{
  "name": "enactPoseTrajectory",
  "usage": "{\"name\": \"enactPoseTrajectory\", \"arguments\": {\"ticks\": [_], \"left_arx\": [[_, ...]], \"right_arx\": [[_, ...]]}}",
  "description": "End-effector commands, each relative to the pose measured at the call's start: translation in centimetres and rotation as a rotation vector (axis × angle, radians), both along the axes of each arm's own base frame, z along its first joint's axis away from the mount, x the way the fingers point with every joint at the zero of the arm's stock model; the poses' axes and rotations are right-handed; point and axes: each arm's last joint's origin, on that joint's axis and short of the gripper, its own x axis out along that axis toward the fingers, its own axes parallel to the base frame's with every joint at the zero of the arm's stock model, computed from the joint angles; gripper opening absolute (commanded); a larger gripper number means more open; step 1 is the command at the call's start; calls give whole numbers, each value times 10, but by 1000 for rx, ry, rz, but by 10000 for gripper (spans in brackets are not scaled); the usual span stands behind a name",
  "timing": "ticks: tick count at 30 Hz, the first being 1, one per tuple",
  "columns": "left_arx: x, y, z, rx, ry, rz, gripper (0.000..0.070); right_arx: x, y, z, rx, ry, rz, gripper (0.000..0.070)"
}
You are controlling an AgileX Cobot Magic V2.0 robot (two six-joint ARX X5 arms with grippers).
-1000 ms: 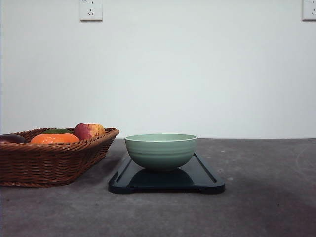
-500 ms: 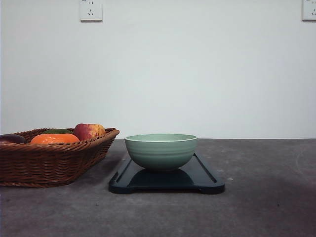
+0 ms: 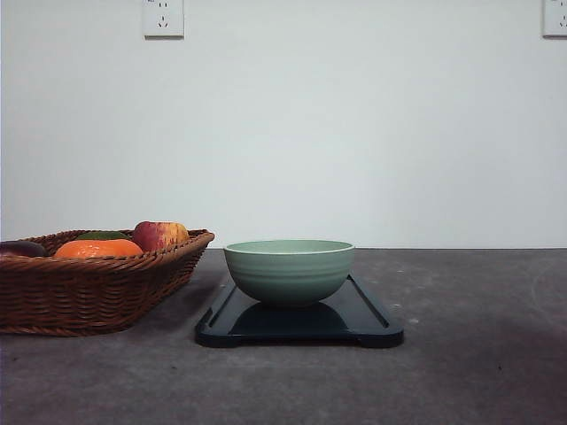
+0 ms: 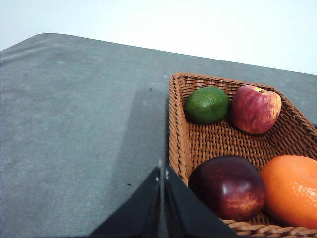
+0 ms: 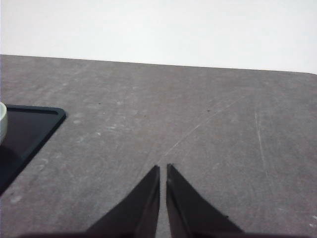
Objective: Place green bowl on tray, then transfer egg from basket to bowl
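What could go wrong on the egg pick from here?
1. The egg lies close beside the orange and near the basket rim. Finger room looks tight, so a nudge or slip seems likely.
2. The left gripper is shut and must open before descending.

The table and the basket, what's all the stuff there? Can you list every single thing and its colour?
green bowl: one, pale green, standing on the tray
tray: one, very dark green, on the table right of the basket
basket: one, brown wicker, at the table's left side
apple: one, red and yellow, in the basket
lime-like fruit: one, green, in the basket beside the apple
orange fruit: one, orange, in the basket
dark fruit: one, deep red-purple, in the basket next to the orange fruit
table: one, grey
wall sockets: two, white, high on the wall
left gripper: black, shut, by the basket's rim
right gripper: black, shut, over bare table
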Motion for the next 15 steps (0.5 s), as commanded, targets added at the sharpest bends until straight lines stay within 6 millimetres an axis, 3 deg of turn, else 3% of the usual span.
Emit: {"name": "enactPoseTrajectory", "arguments": {"ticks": [1, 15], "left_arx": [[1, 0, -7, -3, 23, 6, 0], [1, 0, -7, -3, 23, 6, 0]], "right_arx": [[0, 0, -1, 11, 0, -2, 15], [0, 0, -1, 11, 0, -2, 15]]}}
